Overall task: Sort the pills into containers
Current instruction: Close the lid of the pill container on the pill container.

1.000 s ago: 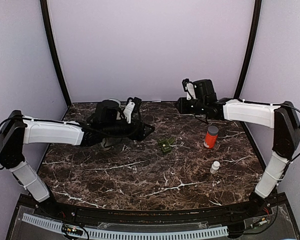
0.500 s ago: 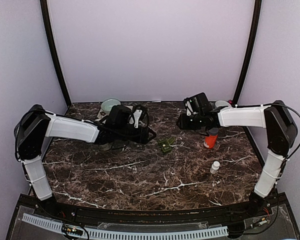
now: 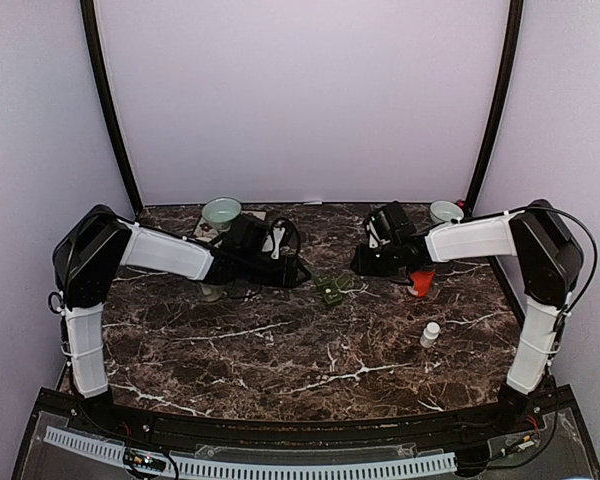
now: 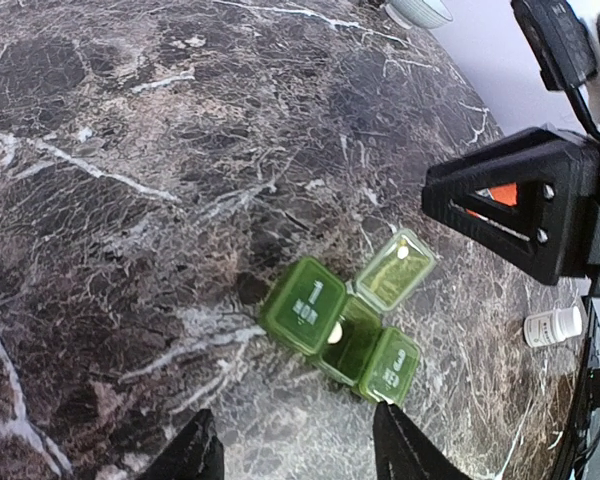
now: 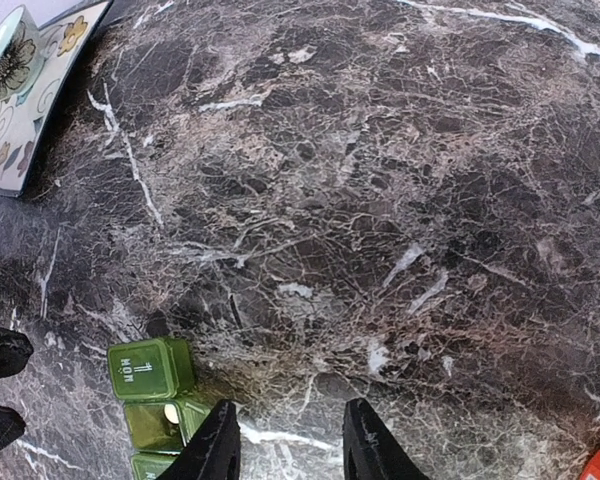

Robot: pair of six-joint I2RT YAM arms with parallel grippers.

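Both arms have swung in over the last second; the left tool (image 3: 298, 268) and right tool (image 3: 365, 262) now face each other low over the desk (image 3: 280, 350), with the green pill box (image 3: 330, 291) between them. The left tool has narrowed; its jaws are part open with nothing between them; the right tool is likewise apart and empty. From the left wrist the pill box sits just ahead of the tool, one lid flipped up; a white pill (image 4: 333, 333) lies in the open cell. The orange bottle (image 3: 420, 280) is beside the right tool's arm; the white bottle (image 3: 431, 334) is well apart. We judge both tools are closing on the box; sorting is partway, and a pinch there comes next.
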